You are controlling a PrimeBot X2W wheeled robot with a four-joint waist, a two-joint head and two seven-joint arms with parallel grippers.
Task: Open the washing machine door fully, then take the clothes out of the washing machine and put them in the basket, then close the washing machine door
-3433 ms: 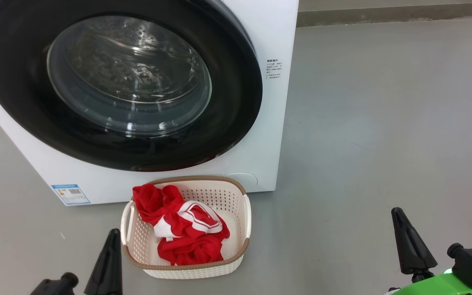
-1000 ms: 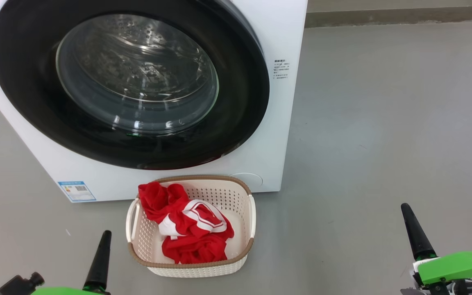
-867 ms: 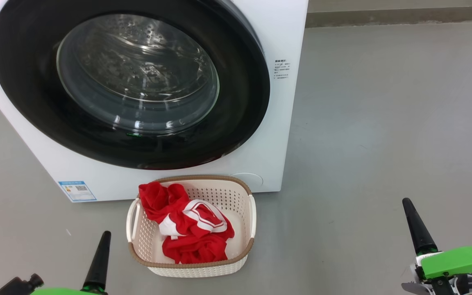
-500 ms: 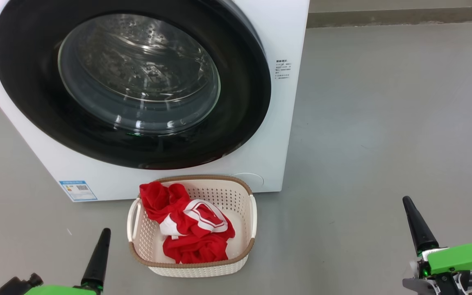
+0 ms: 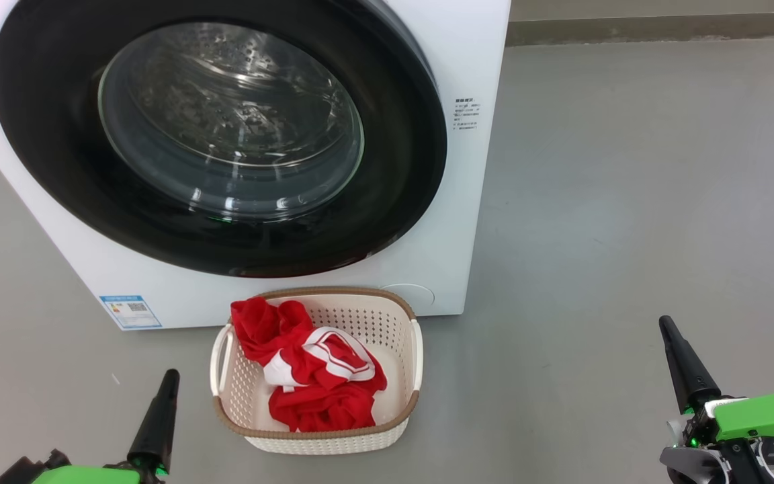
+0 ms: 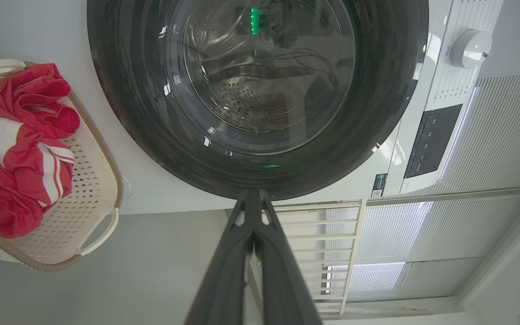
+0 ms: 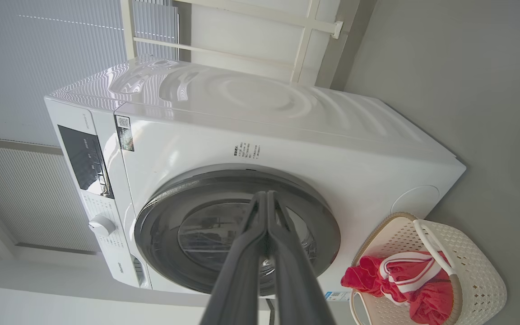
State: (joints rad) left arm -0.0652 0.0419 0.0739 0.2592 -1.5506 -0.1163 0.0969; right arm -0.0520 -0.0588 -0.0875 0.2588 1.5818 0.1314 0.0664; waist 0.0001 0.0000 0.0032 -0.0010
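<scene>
The washing machine (image 5: pixel 484 222) is a big white box with smooth, glossy panels. Its round washing machine door (image 5: pixel 397 168) lies shut against the front. The door has a wide shiny black rim around a bulging clear glass bowl (image 5: pixel 232 121), and the dimpled steel drum shows through the glass. The basket (image 5: pixel 404 411) stands on the grey floor (image 5: pixel 629 202) just in front of the machine, below the door's lower edge. It is a cream plastic rounded rectangle pierced with small holes and has a brown woven-look rim. The clothes (image 5: pixel 320 393) lie crumpled inside it, soft bright red fabric with white stripes, heaped toward its left side.

A blue-white label (image 5: pixel 130 311) sits at the machine's lower left corner and a round cap (image 5: pixel 415 294) at its lower right. A white knob (image 6: pixel 471 47) and a dark control panel (image 6: pixel 431 140) are on the top strip. Pale slatted blinds and a white railing lie behind.

The left claw (image 6: pixel 253 195) has its two long dark fingers pressed together, and so does the right claw (image 7: pixel 266 195). Both point level toward the machine, well above the floor, well apart from the basket, and each wrist has a green cover (image 5: pixel 763 415).

There are one machine, one door, one basket with two side handles, one heap of clothes (number of garments unclear) and two claws.
</scene>
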